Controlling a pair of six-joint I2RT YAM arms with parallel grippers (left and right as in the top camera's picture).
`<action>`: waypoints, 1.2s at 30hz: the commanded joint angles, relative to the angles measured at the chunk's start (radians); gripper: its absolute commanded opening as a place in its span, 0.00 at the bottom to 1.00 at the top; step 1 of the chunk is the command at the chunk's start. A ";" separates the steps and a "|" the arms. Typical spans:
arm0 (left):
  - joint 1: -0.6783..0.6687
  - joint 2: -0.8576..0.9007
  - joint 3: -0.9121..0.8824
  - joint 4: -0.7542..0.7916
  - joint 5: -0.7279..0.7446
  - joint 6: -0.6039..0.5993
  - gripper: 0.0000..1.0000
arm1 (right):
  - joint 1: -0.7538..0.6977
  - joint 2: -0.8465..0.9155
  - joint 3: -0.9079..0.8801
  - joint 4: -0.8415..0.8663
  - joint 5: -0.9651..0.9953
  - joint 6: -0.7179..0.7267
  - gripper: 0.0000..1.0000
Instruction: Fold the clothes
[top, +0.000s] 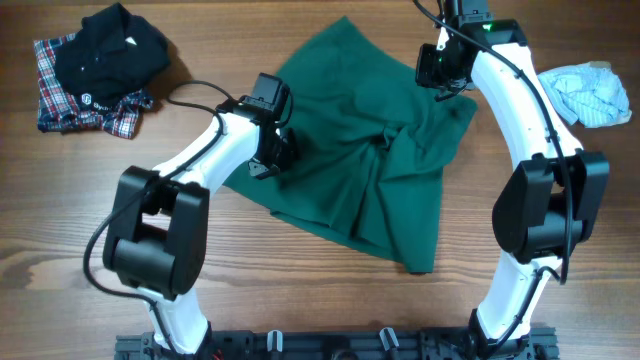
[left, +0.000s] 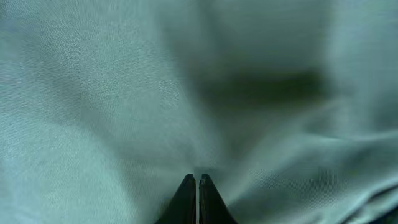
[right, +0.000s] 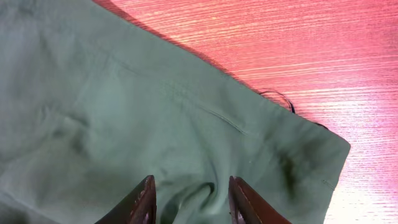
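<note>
Left gripper (left: 197, 185): right up against the lens in the left wrist view. Both black tips are pressed together, fully closed, nose-down on green fabric. Can't tell if any cloth is nipped between them.
Table (top: 300, 290): brown wood-grain top, filling the overhead frame edge to edge. It looks reddish-orange across the upper right of the right wrist view.
Clothes (top: 370, 150): the big dark green garment, spread out and rumpled in the centre of the overhead frame. Its top corner is near the upper edge and its bottom corner is lower right of centre. Creases bunch up around the middle.
Left arm (top: 200, 160): white and black, reaching up from lower left, with its head over the garment's left edge.
Right arm (top: 520, 110): arches up the right side, with its head over the garment's upper right corner.
Base rail (top: 330, 345): black bar along the bottom edge.
Black shirt (top: 110, 55): crumpled at upper left, lying on top of the plaid shirt (top: 60, 105), well away from the green one.
Pale blue-white cloth (top: 590, 95): small wad at the right edge, just past the right arm.
Right gripper (right: 192, 182): fingers partly apart, hovering well above the green fabric with a little hump of it visible between them. Doesn't look clamped.
Drawstring cord (right: 280, 96): thin dark loop poking out onto the wood at the garment's hem.
</note>
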 joint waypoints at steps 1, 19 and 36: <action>0.004 0.060 -0.005 0.005 0.003 -0.021 0.04 | 0.003 0.002 0.011 0.001 -0.016 -0.019 0.38; 0.192 0.264 -0.005 0.236 -0.067 0.018 0.04 | 0.003 0.002 0.011 -0.024 -0.011 -0.021 0.38; 0.273 0.327 -0.004 0.650 -0.195 0.196 0.04 | 0.003 0.002 0.011 -0.027 -0.012 -0.055 0.38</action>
